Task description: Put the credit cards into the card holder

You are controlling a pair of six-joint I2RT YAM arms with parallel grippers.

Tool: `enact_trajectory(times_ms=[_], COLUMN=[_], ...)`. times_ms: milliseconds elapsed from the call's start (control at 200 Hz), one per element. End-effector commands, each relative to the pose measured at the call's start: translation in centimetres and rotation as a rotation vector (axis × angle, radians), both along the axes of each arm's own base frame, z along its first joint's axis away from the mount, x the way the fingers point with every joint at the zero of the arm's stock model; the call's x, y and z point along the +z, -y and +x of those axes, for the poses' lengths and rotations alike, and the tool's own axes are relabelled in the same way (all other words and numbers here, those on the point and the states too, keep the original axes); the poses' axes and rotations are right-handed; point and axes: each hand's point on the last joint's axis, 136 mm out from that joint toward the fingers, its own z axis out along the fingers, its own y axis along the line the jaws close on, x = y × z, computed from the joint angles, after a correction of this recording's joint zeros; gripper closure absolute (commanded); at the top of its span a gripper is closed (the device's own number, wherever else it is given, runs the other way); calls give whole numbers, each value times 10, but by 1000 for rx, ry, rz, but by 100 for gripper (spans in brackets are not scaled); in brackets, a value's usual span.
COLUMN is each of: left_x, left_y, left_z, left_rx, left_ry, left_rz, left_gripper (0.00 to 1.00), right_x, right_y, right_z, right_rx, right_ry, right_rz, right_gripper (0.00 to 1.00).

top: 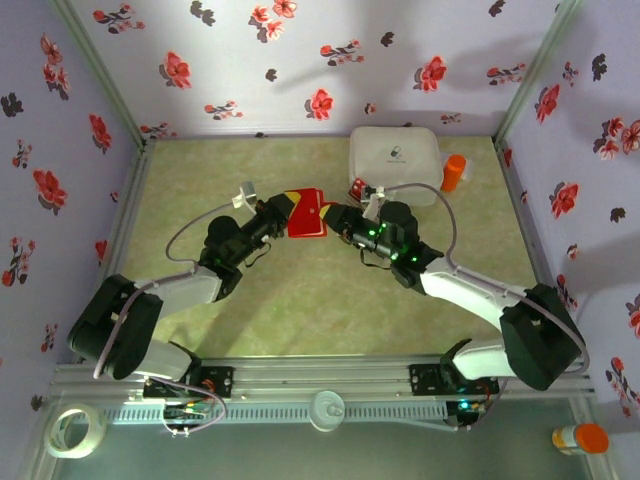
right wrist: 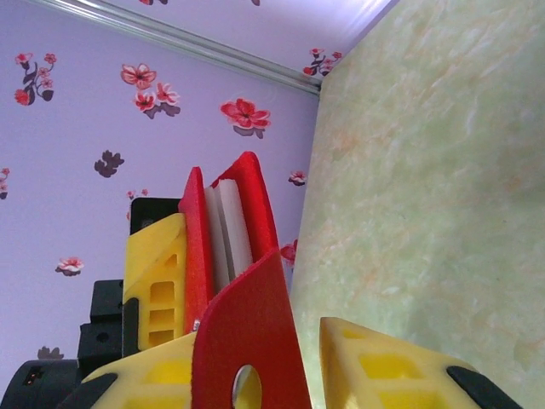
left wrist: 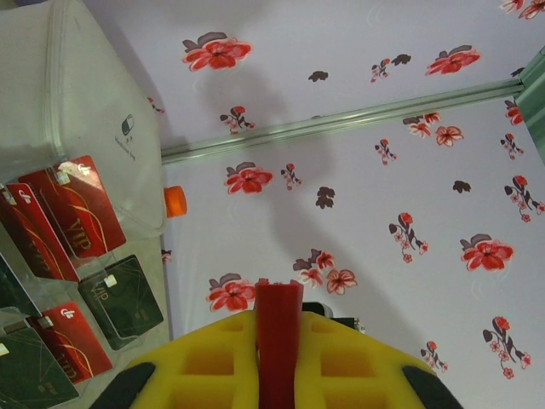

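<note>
Yellow fingers (left wrist: 213, 362) of your left gripper (left wrist: 279, 317) are pressed tight on a thin red edge of the card holder (left wrist: 279, 375), which stands on end between them in the left wrist view. To their left in that view, the credit cards (left wrist: 72, 209), some red and some dark green, stand in rows in a clear tray (left wrist: 106, 274) against the white box (left wrist: 60, 111). From overhead, you see the card holder at mid-table over the green tabletop (top: 300, 310), with your two grippers meeting on it from either side. On its right side, your right gripper (right wrist: 281, 362) has its jaws partway apart around a red flap (right wrist: 251, 332) with a round hole in it. The flap lies against one yellow finger, and a sliver of table shows between it and the other, so it is straddled rather than pinched. Beyond the flap, the holder gapes open with its pale pockets (right wrist: 232, 230) showing. Farther right and back, an orange bottle (top: 453, 172) stands just beside the white box.
</note>
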Motion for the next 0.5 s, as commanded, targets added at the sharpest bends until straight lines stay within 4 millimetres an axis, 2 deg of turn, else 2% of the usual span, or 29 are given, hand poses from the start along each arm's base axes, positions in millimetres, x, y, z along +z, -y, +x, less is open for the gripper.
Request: enact_trajectory(times_ms=[0, 245, 350, 495], left_x=[25, 22, 21, 21], left_y=[3, 4, 4, 4], left_z=[-6, -4, -4, -4], left_rx=[-22, -24, -24, -25], left_ry=[67, 60, 60, 58], left_rz=[-53, -52, -50, -50], left_gripper=[100, 100, 100, 100], right_x=[10, 20, 20, 21], right_y=[-5, -13, -16, -20], right_z=[-5, -11, -11, -11], right_rx=[45, 108, 125, 143], right_ry=[18, 26, 21, 16], right_rz=[58, 97, 111, 140], right_gripper=[68, 68, 73, 87])
